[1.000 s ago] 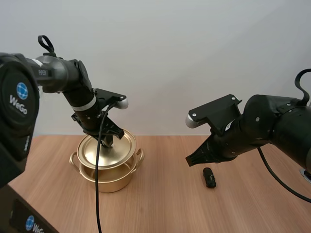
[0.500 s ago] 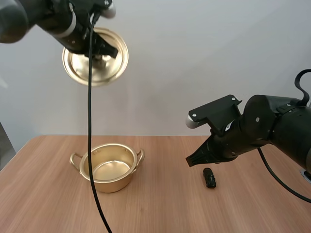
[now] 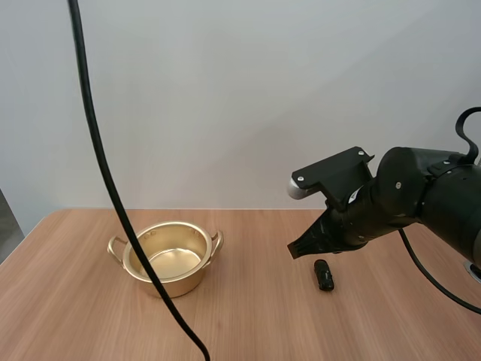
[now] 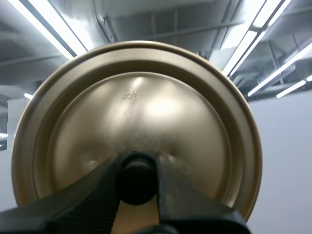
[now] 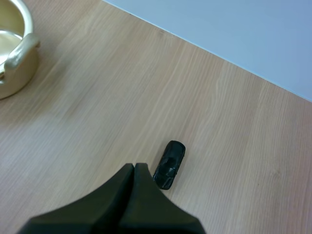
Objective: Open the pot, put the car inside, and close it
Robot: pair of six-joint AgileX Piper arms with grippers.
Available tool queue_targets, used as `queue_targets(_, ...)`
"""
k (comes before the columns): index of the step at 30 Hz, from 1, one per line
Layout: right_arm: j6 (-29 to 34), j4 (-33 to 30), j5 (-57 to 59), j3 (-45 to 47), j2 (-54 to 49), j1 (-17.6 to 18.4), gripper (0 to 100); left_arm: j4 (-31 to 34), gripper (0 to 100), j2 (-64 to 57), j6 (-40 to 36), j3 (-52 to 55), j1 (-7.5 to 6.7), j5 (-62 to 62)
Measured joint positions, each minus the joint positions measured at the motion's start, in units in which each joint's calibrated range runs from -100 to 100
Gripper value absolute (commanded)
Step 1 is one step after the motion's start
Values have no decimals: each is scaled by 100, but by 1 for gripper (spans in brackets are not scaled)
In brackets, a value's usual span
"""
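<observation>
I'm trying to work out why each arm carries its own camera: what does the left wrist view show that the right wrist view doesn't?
Left wrist view: a round gold metal lid, its black knob pinched between the fingers of the left tool. Right wrist view: a small black toy car lying on the wooden table, part of a gold metal pot some way off, and the right tool shut on nothing, just short of the car. Shared: no object; each looks along its own tool's black fingers.

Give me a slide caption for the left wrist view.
Left gripper pinching the black knob of the gold lid, the lid's top facing the camera.
</observation>
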Motion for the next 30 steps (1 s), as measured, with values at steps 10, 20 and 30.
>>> queue_targets(10, 141, -247, -727, 0, 66, 0, 0, -154, 0, -330, -11, -545, 0, 475)
queue_targets(20, 684, -1006, -2156, -380, 1606, 0, 0, -154, 0, -514, -11, -545, 0, 1056)
queue_targets(30, 911, -1306, -1928, -618, 2091, 0, 0, -154, 0, -539, -11, -545, 0, 1109)
